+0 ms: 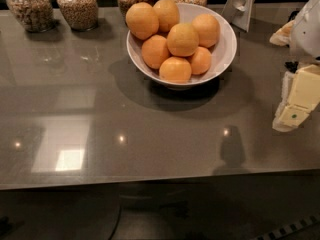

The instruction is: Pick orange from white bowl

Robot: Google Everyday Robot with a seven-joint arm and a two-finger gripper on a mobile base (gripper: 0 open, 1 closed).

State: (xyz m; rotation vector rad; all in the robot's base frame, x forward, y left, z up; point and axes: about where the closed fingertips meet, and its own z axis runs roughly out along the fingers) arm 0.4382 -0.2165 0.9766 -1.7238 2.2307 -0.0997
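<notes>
White bowl (226,51) sits upright; gripper (294,109) seemingly well right.

Orange oranges (182,39), glossy white bowl (228,44), grey counter (150,126), cream tool (293,111) at right

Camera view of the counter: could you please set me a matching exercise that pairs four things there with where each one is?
Things:
1. white bowl
2. oranges
3. glass jars
4. claw

Places:
A. in a row along the far edge of the counter
B. at the right edge of the view, apart from the bowl
C. heaped inside the bowl
D. standing on the counter, just in front of the jars

Pairs: 1-D, 2-C, 3-A, 4-B
</notes>
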